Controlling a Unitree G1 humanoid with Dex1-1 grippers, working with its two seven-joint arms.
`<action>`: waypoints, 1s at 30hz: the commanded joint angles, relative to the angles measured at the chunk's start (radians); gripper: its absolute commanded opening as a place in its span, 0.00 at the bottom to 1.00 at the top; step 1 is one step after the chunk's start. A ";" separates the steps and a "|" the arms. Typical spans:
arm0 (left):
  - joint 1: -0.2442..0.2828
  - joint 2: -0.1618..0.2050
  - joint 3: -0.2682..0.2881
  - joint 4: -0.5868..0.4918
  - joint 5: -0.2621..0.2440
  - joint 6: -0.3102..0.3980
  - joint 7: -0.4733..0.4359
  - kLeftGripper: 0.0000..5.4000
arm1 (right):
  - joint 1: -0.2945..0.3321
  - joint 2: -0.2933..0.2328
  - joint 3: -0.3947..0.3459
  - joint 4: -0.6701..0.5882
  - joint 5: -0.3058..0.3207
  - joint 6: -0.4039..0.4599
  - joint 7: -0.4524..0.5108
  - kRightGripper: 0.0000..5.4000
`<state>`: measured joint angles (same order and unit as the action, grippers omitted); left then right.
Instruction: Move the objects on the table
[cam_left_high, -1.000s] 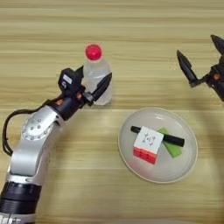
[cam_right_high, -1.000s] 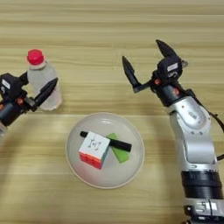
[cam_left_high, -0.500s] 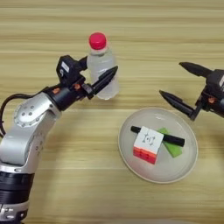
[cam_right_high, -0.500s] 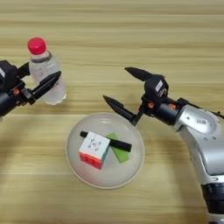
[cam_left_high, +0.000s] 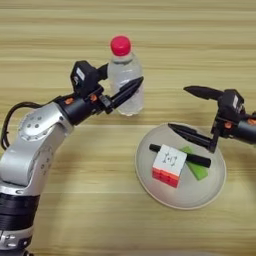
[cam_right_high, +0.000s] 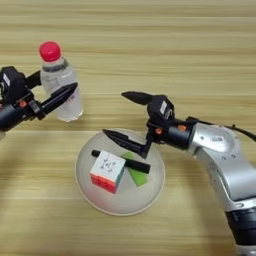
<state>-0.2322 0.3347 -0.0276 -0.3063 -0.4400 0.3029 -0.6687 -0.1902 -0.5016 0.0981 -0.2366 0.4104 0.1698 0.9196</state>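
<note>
Table (cam_left_high: 60, 30): light wood, fills the view. White plate (cam_right_high: 85, 192) sits near-centre, w/ cube (cam_right_high: 107, 172), pen (cam_right_high: 131, 164) and green block (cam_right_high: 135, 175) on it. Pen's long axis runs roughly left-right, tilted a bit down to the right, lying across the block, left end just beside the cube.

Left gripper (cam_left_high: 120, 84): fingers clamped on the bottle (cam_left_high: 125, 82), upright, red cap up, left of the plate & apart from it.

Right gripper (cam_right_high: 122, 115): fingers wide apart, nothing btwn them. Lower finger (cam_right_high: 125, 141) reaches over the plate's far rim, tip just beyond the pen's left end; upper one points out over bare table.

Judgement: right arm is much nearer the plate things. Pen lies toward the robot from those fingers, and its axis runs about along the lower finger, so the wrist prob needs turning to straddle it.
</note>
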 joint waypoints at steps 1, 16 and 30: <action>-0.034 0.004 -0.011 -0.046 -0.022 0.013 -0.012 0.58 | -0.046 0.021 0.009 0.017 -0.013 0.020 -0.027 1.00; -0.014 -0.004 -0.037 -0.074 -0.026 0.020 -0.019 0.58 | -0.080 0.083 0.070 0.029 -0.030 0.048 -0.050 1.00; -0.003 -0.007 -0.058 -0.085 -0.024 0.018 -0.024 0.58 | -0.118 0.136 0.115 0.048 -0.062 0.053 -0.069 1.00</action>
<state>-0.2224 0.3294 -0.0836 -0.3604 -0.4463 0.3204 -0.6887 -0.2804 -0.3724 0.2053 -0.1907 0.3597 0.2095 0.8562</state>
